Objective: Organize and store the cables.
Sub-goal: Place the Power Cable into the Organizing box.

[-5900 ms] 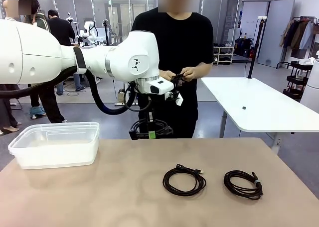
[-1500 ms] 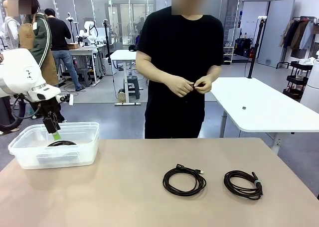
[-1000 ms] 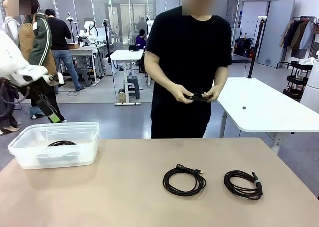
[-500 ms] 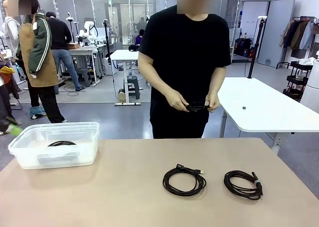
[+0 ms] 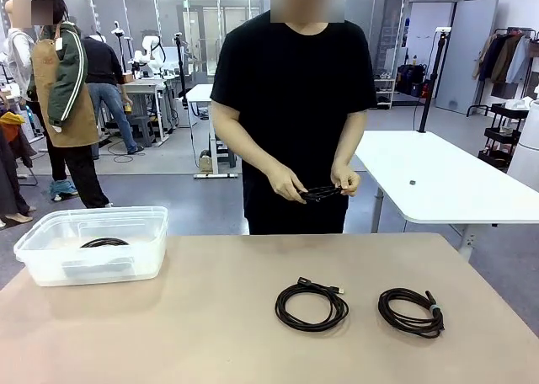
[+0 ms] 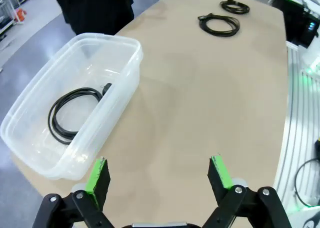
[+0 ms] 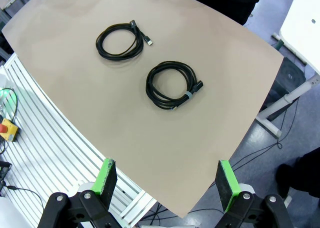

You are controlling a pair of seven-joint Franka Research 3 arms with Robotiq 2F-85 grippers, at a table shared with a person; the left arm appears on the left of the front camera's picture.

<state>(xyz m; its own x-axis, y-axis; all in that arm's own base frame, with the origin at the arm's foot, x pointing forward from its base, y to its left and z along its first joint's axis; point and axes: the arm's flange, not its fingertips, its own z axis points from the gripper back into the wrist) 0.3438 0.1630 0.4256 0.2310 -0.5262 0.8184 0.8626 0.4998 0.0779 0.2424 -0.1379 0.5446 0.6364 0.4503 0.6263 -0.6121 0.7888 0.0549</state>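
Two coiled black cables lie on the tan table: one (image 5: 311,305) near the middle and one (image 5: 411,311) to its right, bound by a tie. The right wrist view shows both from above, the tied coil (image 7: 171,85) and the other coil (image 7: 119,40). A third cable (image 6: 70,113) lies coiled in the clear plastic bin (image 5: 50,237). The person at the far side holds another black cable (image 5: 320,192) in both hands. My left gripper (image 6: 158,172) hangs open high above the table beside the bin. My right gripper (image 7: 167,179) is open, high over the table's corner.
The bin's rim (image 6: 127,75) stands at the table's left end. A white table (image 5: 438,178) stands behind on the right. Other people stand in the background at left. Bare tabletop (image 5: 185,325) lies between the bin and the coils.
My left arm has drawn back out of the front view to the left. The person has lowered the cable in both hands and shifted slightly left.
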